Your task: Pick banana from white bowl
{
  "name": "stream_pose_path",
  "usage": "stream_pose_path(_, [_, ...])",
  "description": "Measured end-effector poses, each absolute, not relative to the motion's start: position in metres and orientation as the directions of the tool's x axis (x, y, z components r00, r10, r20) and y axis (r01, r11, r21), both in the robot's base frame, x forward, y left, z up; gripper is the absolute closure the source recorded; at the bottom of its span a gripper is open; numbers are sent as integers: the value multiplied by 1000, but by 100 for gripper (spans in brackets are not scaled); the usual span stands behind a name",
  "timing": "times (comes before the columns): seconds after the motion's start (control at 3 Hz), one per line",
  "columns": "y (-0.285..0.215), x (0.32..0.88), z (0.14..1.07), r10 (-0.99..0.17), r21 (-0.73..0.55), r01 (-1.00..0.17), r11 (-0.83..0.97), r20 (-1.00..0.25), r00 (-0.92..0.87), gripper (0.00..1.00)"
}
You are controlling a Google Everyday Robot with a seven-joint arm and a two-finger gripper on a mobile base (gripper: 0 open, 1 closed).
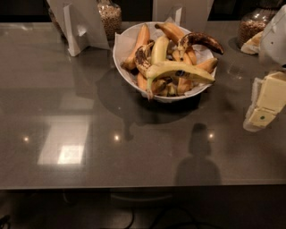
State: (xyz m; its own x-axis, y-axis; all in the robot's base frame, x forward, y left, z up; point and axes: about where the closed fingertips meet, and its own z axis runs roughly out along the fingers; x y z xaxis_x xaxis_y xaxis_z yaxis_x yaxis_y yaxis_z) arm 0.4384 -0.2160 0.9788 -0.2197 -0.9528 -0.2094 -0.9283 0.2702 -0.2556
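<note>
Pick not yet begun: the banana (pixel 178 70) lies atop the other bananas (pixel 142 42) in the white bowl (pixel 119 60), well apart to the left of the gripper (pixel 261 117), which is open; reach, grasp and lift remain

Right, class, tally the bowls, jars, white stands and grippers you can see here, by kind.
bowl: 1
jars: 2
white stands: 2
gripper, at the right edge, to the right of the bowl: 1
Total: 6
</note>
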Motion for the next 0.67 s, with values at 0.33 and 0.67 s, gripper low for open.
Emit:
stream_pose_path(0.33, [-216,438,979,-953,-256,-928,270,-210,-220,0])
stream_pose_path(0.67, [-206,449,981,-953,-295,-923,245,-247,-174,0])
